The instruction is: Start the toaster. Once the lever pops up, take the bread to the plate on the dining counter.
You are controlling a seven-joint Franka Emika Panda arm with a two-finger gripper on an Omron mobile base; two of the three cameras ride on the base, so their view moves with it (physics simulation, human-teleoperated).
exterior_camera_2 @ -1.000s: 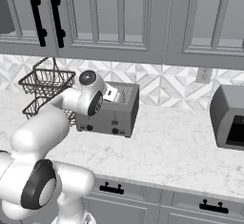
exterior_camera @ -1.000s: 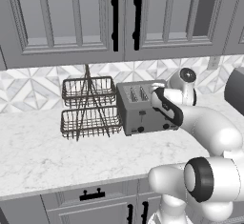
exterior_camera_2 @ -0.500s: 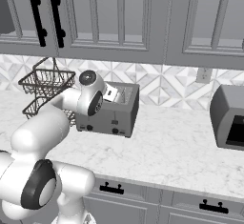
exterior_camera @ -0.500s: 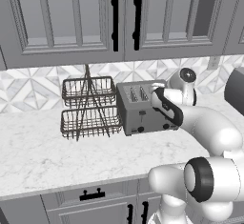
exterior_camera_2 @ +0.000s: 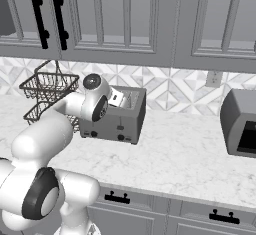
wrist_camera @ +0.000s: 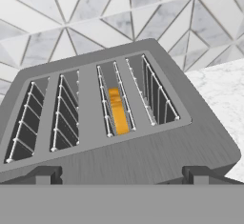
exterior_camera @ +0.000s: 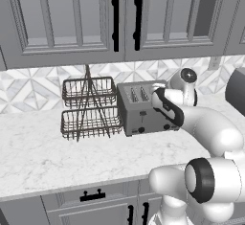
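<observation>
My gripper (wrist_camera: 121, 173) hovers over the toaster (wrist_camera: 114, 123), tips spread; bread (wrist_camera: 117, 110) sits low in, I think, the third slot.

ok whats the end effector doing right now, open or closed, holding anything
End effector: open, holding nothing, poised over the boxy grey brushed-metal toaster; the golden-orange bread slice sits in a slot.

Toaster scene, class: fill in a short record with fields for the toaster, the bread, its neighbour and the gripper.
toaster: grey, four slots, on the marble counter
bread: orange slice, sunk in the third slot from the left in the hand view
other slots: empty
wire basket rack: two tiers, beside the toaster
gripper: above the toaster; jaw state unclear
</observation>
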